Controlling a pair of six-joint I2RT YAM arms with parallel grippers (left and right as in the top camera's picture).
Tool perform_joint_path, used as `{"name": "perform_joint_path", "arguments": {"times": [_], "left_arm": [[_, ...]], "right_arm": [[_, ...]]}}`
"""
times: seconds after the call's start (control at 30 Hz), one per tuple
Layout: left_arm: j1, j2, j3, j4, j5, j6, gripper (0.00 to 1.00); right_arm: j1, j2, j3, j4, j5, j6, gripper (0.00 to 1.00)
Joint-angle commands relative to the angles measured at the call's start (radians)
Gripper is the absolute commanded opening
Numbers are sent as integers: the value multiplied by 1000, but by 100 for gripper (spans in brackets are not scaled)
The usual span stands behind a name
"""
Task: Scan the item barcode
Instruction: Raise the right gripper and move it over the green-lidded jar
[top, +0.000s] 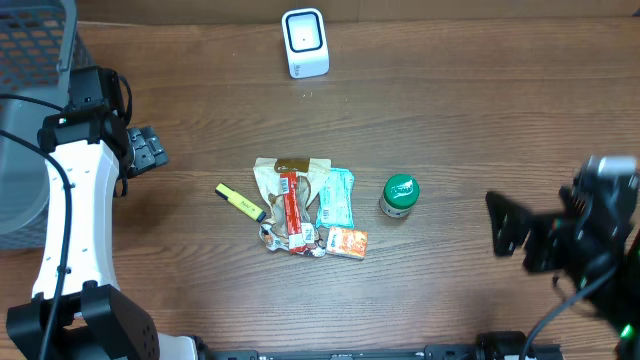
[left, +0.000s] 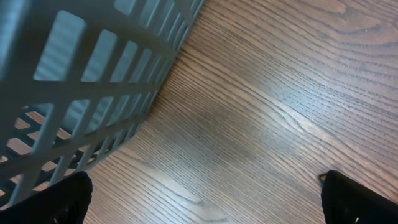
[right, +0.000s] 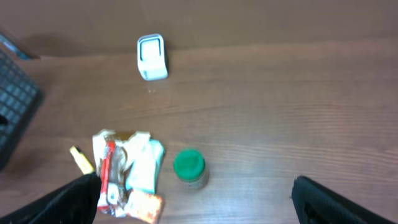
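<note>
On the table (top: 470, 110), centre: snack packets (top: 300, 205), green-lidded jar (top: 400, 194), yellow marker (top: 240, 202); scanner (top: 305, 42) at far edge. Left gripper (top: 155, 150), right gripper (top: 500, 225): both released, empty.

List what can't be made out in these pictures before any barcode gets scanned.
Barcodes on the snack packets: too small in the overhead view, blurred in the right wrist view.
Packets underneath: partly covered by the red wrapper on top.
Green-lidded jar: seen almost from above, its side too small to read.
Grey basket: cut off by the overhead view's left edge; contents unseen.
</note>
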Motion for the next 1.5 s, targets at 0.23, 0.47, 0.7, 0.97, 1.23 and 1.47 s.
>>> {"name": "perform_joint_path", "arguments": {"times": [0.23,0.47,0.7,0.97,1.23,1.47], "left_arm": [[3,-15,16,0,-2,19,100],[3,-15,16,0,-2,19,100],[3,-15,16,0,-2,19,100],[3,-15,16,0,-2,19,100],[3,-15,16,0,-2,19,100],[3,-15,16,0,-2,19,100]], "right_arm": [[11,237,158,-101,-154,33,100],[11,341,158,-169,-154,33,100],[11,373,158,-188,-154,33,100],[11,373,158,-181,-154,32,100],[11,480,157,-256,-56,82,92],[11,605,158,-292,-56,96,93]]}}
